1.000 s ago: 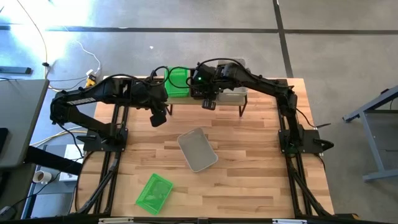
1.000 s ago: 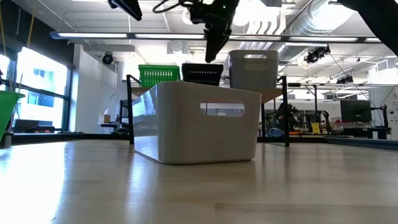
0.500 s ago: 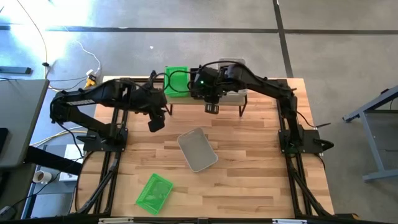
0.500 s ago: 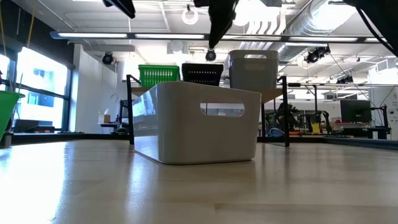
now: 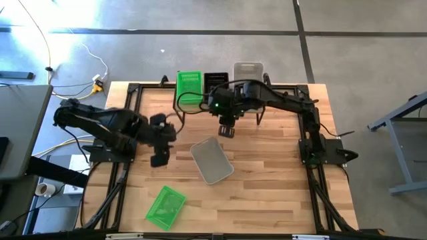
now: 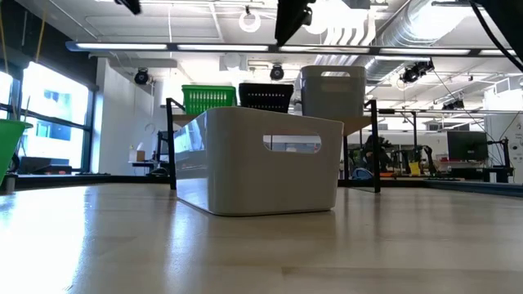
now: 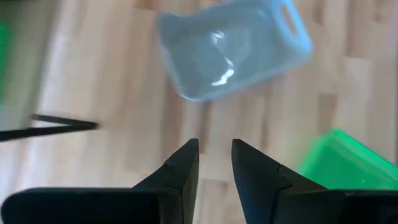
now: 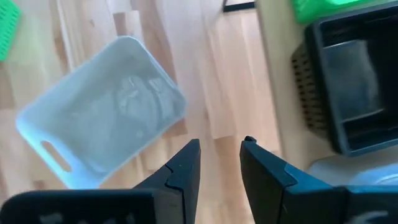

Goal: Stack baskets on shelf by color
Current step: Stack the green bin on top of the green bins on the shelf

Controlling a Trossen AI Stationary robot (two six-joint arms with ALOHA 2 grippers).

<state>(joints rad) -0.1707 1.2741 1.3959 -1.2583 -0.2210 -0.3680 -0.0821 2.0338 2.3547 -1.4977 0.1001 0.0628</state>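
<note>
Left claw [image 7: 214,163] and right claw [image 8: 220,160] slightly parted, empty, above table

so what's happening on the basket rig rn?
Both arms are empty-handed. The right claw hangs in front of the shelf, which holds green, black and grey stacks. The left claw hangs beside the loose grey basket mid-table. A loose green basket lies near the front edge.
</note>
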